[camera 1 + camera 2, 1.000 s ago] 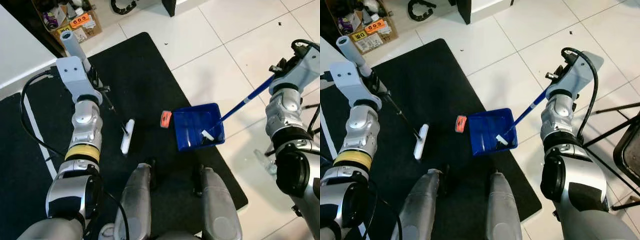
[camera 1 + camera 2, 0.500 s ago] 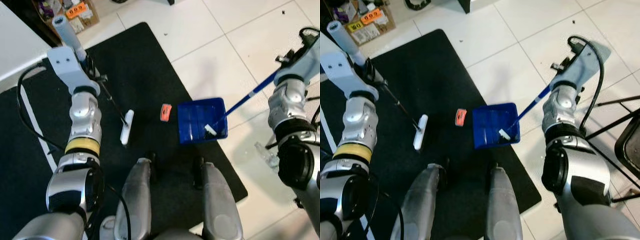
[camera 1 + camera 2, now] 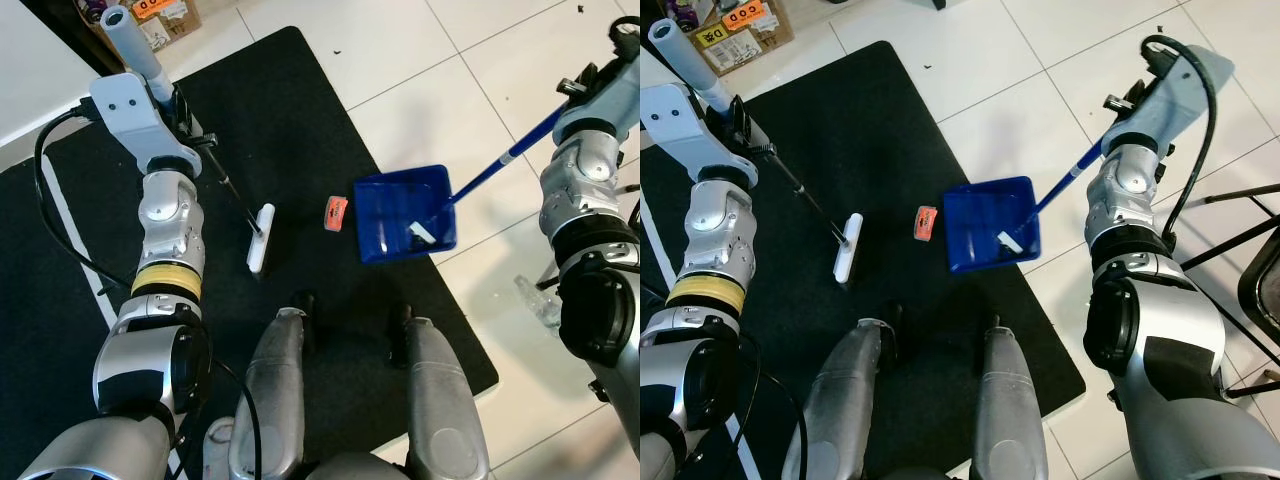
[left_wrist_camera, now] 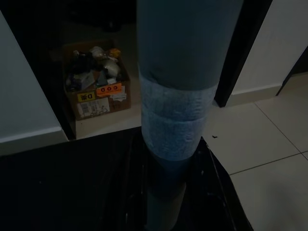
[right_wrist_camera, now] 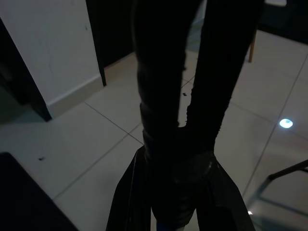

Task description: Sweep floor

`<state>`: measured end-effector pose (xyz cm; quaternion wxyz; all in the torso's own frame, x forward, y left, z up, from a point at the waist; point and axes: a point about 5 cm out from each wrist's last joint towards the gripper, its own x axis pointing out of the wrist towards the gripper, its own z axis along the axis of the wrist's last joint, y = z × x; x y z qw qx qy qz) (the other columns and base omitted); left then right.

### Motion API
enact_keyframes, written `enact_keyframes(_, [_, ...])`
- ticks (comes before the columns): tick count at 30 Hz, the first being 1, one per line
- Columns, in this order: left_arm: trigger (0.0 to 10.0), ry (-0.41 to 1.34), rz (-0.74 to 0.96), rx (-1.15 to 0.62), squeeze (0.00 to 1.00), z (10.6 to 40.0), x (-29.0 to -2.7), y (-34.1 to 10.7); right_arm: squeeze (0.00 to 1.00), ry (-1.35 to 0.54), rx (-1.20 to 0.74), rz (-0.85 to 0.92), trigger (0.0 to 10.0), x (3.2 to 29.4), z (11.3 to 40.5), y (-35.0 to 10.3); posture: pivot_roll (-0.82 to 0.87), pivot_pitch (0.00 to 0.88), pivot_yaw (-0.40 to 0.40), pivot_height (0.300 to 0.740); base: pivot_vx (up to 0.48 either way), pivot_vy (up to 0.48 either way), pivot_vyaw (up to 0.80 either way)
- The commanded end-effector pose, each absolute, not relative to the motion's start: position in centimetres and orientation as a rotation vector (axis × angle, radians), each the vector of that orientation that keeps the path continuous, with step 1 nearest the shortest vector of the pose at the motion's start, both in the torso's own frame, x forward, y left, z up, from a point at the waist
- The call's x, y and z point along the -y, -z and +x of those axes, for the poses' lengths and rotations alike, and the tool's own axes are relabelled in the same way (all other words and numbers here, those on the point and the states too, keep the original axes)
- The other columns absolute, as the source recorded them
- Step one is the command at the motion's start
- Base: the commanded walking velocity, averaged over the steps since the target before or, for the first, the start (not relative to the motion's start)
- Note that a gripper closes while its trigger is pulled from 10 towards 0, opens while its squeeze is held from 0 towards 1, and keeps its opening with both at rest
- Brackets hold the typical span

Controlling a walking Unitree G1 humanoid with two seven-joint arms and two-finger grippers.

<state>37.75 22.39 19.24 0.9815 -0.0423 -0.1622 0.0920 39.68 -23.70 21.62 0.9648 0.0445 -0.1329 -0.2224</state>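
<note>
Left gripper [image 4: 185, 144] clamped on broom handle [image 3: 132, 42]; white broom head [image 3: 261, 237] on black mat [image 3: 300, 130], now closer to orange scrap [image 3: 336, 213]. Right gripper [image 5: 178, 159] closed around blue dustpan [image 3: 405, 213] pole; pan has shifted slightly, straddling mat edge and white tile floor [image 3: 450, 90].

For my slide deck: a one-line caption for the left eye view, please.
Left gripper holds a white-headed broom, right arm the blue dustpan; orange scrap between them on black mat.
</note>
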Motion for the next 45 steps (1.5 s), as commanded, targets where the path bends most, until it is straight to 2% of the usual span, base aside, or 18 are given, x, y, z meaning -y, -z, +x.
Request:
enact_keyframes(1, [10.0, -0.202, -0.074, 0.326, 0.00, 37.6, -22.5, -18.8, 0.00, 0.464, 0.251, 0.046, 10.0, 23.5, 39.3, -20.3, 0.08, 0.523, 0.044, 0.740, 0.000, 0.000, 0.00])
enact_keyframes(7, [10.0, -0.182, -0.097, 0.351, 0.00, 38.1, -20.6, -19.2, 0.00, 0.486, 0.261, -0.034, 10.0, 21.7, 38.9, -19.0, 0.06, 0.518, 0.037, 0.740, 0.000, 0.000, 0.00])
enact_keyframes(16, [10.0, -0.152, -0.126, 0.328, 0.00, 38.6, -18.9, -18.9, 0.00, 0.530, 0.273, -0.060, 10.0, 21.2, 38.0, -17.2, 0.05, 0.508, 0.041, 0.740, 0.000, 0.000, 0.00])
enact_keyframes(18, [10.0, -0.134, -0.153, 0.305, 0.00, 38.8, -17.1, -18.6, 0.00, 0.557, 0.268, -0.062, 10.0, 21.2, 37.5, -16.4, 0.05, 0.510, 0.041, 0.740, 0.000, 0.000, 0.00])
enact_keyframes(20, [10.0, -0.130, -0.166, 0.300, 0.00, 38.9, -16.7, -18.5, 0.00, 0.560, 0.267, -0.064, 10.0, 21.2, 37.5, -16.2, 0.05, 0.510, 0.041, 0.740, 0.000, 0.000, 0.00])
enact_keyframes(22, [10.0, -0.109, -0.214, 0.311, 0.00, 39.0, -14.6, -18.6, 0.00, 0.568, 0.265, -0.071, 10.0, 21.0, 37.2, -15.7, 0.04, 0.507, 0.038, 0.740, 0.000, 0.000, 0.00])
enact_keyframes(26, [10.0, -0.091, -0.260, 0.325, 0.00, 39.0, -13.0, -19.0, 0.00, 0.573, 0.267, -0.075, 10.0, 20.9, 36.9, -15.3, 0.04, 0.507, 0.036, 0.740, 0.000, 0.000, 0.00])
enact_keyframes(29, [10.0, -0.057, -0.316, 0.369, 0.00, 39.4, -10.8, -20.6, 0.00, 0.582, 0.273, -0.075, 10.0, 20.8, 36.7, -15.0, 0.02, 0.509, 0.034, 0.740, 0.000, 0.000, 0.00])
enact_keyframes(33, [10.0, -0.052, -0.349, 0.379, 0.00, 39.6, -10.3, -21.4, 0.00, 0.587, 0.276, -0.074, 10.0, 20.7, 36.6, -14.9, 0.00, 0.506, 0.035, 0.740, 0.000, 0.000, 0.00])
enact_keyframes(34, [10.0, 0.015, -0.367, 0.380, 0.00, 39.8, -8.8, -22.2, 0.00, 0.591, 0.282, -0.076, 10.0, 20.5, 36.4, -14.7, 0.00, 0.506, 0.036, 0.740, 0.000, 0.000, 0.00])
enact_keyframes(35, [10.0, 0.015, -0.367, 0.380, 0.00, 39.8, -8.8, -22.2, 0.00, 0.591, 0.282, -0.076, 10.0, 20.5, 36.4, -14.7, 0.00, 0.506, 0.036, 0.740, 0.000, 0.000, 0.00])
enact_keyframes(37, [10.0, 0.124, -0.413, 0.379, 0.00, 39.6, -6.7, -22.6, 0.00, 0.597, 0.282, -0.078, 10.0, 20.6, 36.3, -14.6, 0.00, 0.508, 0.040, 0.740, 0.000, 0.000, 0.00])
enact_keyframes(42, [10.0, 0.437, -0.465, 0.300, 0.00, 37.8, -0.3, -21.5, 0.00, 0.612, 0.278, -0.086, 10.0, 21.0, 36.1, -14.3, 0.01, 0.506, 0.048, 0.740, 0.000, 0.000, 0.00])
enact_keyframes(45, [10.0, 0.522, -0.434, 0.327, 0.00, 36.9, 0.9, -21.4, 0.00, 0.618, 0.278, -0.088, 10.0, 21.1, 36.0, -14.3, 0.01, 0.506, 0.052, 0.740, 0.000, 0.000, 0.00])
